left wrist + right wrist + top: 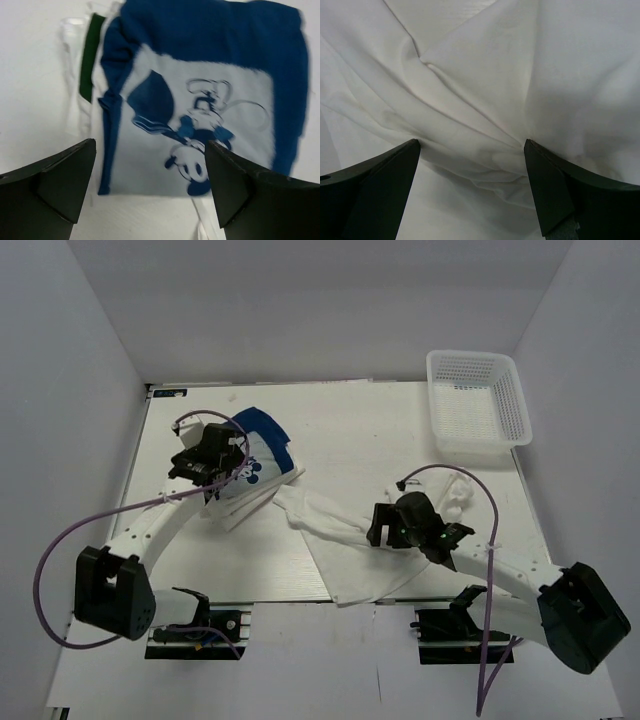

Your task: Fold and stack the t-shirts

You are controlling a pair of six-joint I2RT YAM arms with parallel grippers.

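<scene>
The left pincer (150,145) hangs open over the folded blue t-shirt (215,55) at the far left of the surface (380,430), likely the base of the stack. The right pincer (472,145), also open, straddles a ridge of the crumpled white t-shirt (485,75) mid-surface, seemingly to pinch it.

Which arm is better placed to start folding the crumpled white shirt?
Right. The right claw hangs open directly over the white shirt and its wrinkles, while the left claw is open above the blue shirt, off to the left.
</scene>
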